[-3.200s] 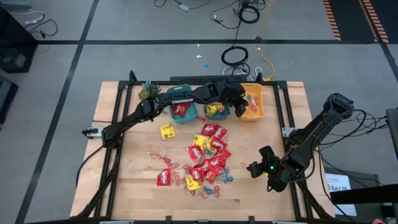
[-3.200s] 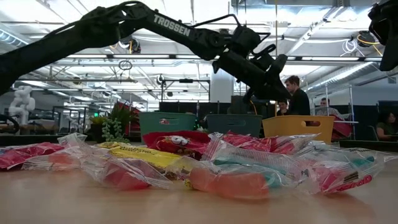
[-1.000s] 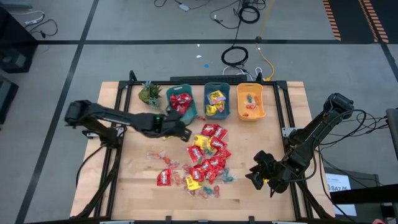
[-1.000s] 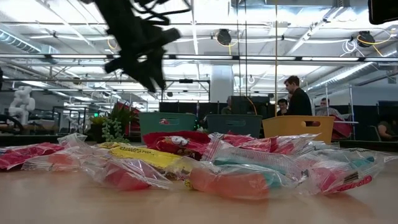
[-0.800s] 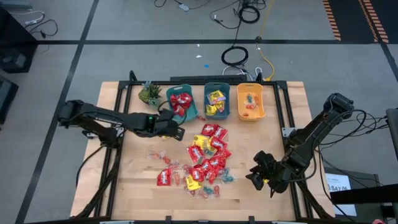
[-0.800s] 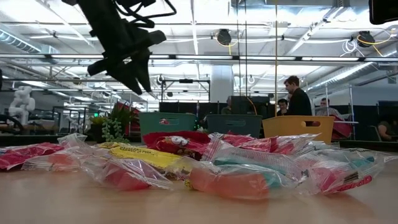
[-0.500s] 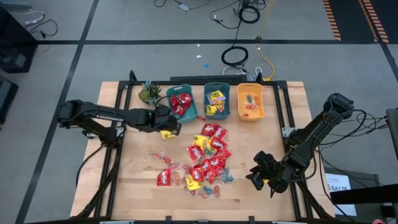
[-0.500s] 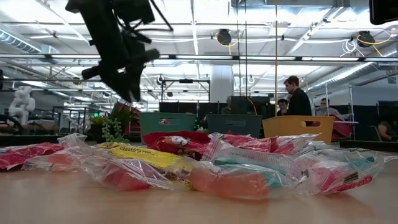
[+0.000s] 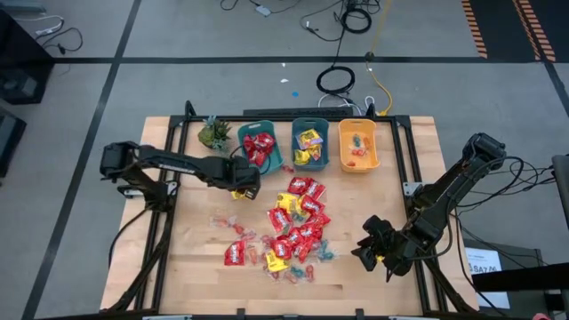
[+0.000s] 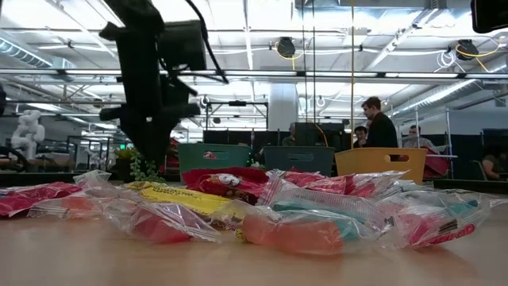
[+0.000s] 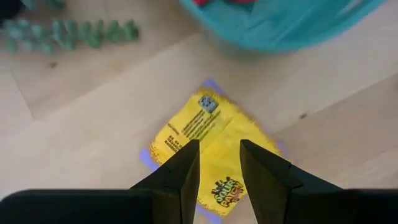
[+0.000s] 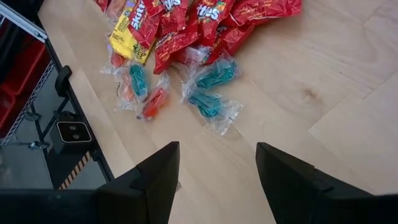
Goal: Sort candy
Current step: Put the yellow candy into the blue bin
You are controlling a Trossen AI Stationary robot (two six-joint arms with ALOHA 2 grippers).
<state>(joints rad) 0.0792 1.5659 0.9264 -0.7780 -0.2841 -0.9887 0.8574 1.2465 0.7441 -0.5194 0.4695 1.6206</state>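
**One yellow packet under the left gripper, grasp not yet made**

One yellow packet (image 11: 214, 146) lying flat and alone on the bench (image 9: 191, 253), just beside the teal bin (image 9: 259, 148) of red packets, apart from the main candy pile (image 9: 289, 231). Left gripper (image 9: 245, 182) poised directly above it, fingers (image 11: 180, 177) parted with a narrow gap, nothing pinched between them. Right gripper (image 9: 366, 250) waiting near the bench's right edge, fingers spread, holding nothing, facing the pile's small twist-wrapped pieces (image 12: 208, 93).

Handling, as judged: light, thin, soft foil pouch, crinkly and probably slick; no rigidity, likely to buckle or slide if pushed sideways. Flat lie leaves little to grip. Best hold probably across the short width near the middle, or on a raised sealed edge, pressing down before closing.

Orientation: roughly rectangular, long axis running diagonally across the wrist view, one corner toward the bin, printed label end nearest the fingers. Finger gap sitting over the packet's nearer end, not clearly square to the long axis.
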